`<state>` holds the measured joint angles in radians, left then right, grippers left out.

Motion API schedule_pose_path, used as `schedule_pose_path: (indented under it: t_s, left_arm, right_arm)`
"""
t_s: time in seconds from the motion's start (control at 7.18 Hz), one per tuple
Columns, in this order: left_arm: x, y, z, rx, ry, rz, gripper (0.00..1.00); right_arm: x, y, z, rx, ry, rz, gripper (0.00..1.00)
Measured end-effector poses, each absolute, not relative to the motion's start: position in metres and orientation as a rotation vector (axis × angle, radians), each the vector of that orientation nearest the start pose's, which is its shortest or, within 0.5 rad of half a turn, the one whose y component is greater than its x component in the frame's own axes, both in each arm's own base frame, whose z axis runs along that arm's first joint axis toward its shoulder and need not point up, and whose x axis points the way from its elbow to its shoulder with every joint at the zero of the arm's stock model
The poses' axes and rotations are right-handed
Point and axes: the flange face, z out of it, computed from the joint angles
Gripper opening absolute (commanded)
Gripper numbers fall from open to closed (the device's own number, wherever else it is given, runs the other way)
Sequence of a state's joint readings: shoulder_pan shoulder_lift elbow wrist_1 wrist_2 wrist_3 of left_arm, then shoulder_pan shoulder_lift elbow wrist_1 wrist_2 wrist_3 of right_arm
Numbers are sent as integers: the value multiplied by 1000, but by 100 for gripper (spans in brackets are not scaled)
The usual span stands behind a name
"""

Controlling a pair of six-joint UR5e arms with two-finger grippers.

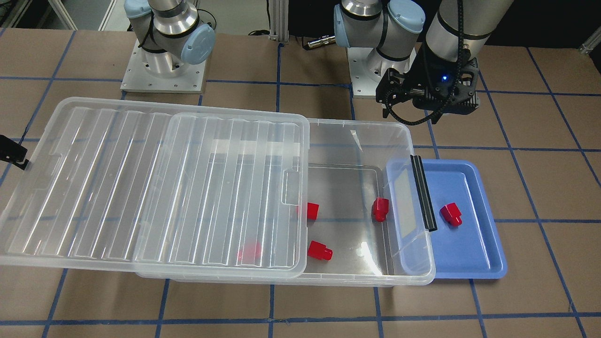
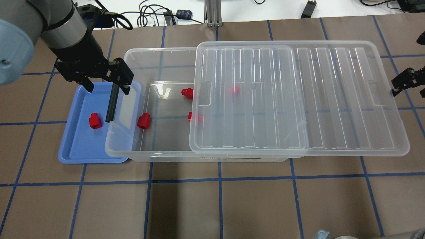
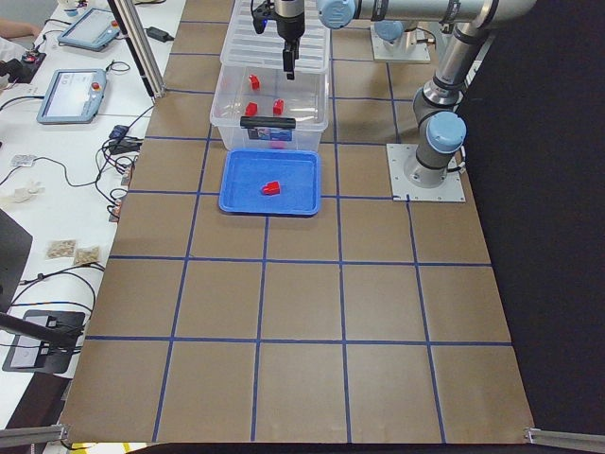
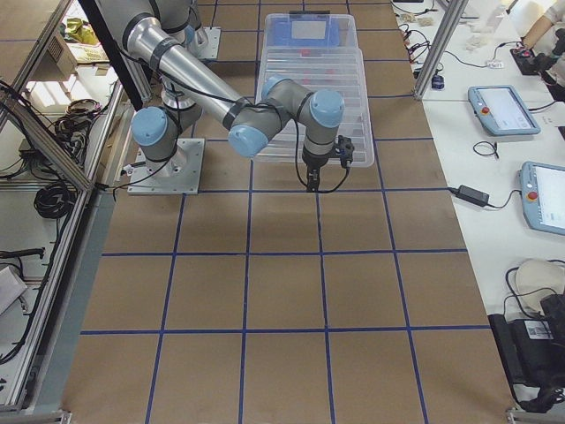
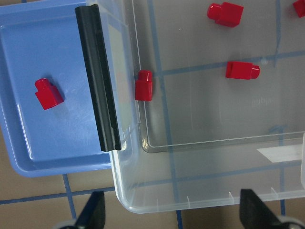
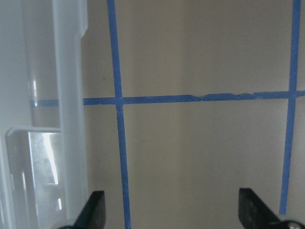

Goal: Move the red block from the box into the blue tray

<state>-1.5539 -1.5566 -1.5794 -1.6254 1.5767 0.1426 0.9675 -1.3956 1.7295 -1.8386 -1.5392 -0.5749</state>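
Observation:
One red block [image 1: 451,214] lies in the blue tray [image 1: 469,253]; it also shows in the overhead view [image 2: 95,120] and the left wrist view [image 5: 48,93]. The clear box [image 1: 357,141] overlaps the tray's edge, its black bar [image 1: 423,192] over the tray. Three more red blocks [image 1: 380,209] [image 1: 319,250] [image 1: 312,211] lie in the box's uncovered part, and a fourth [image 1: 249,252] shows blurred under the lid. My left gripper [image 2: 106,87] hangs open and empty above the far edge of the tray and box. My right gripper [image 2: 410,91] is open and empty beside the lid's far end.
The ribbed lid [image 1: 141,188] is slid sideways, covering most of the box and overhanging the table toward my right arm. Brown table with blue tape grid [image 2: 219,199]. Arm bases [image 1: 162,65] stand behind the box.

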Motion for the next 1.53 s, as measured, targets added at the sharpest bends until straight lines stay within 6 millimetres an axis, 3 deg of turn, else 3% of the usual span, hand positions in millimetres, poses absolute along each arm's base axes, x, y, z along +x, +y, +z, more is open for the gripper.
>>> schedule_pose_path:
  t_s: [0.97,1.53]
  left_arm:
    - [-121,-484,486,188,3132,71,100]
    - [-119,-484,487,182,3131,71,100]
  right_arm:
    - [-137,-536,348,-42,3081,63,100]
    - [-72,-548,349,-16,3088,73,100]
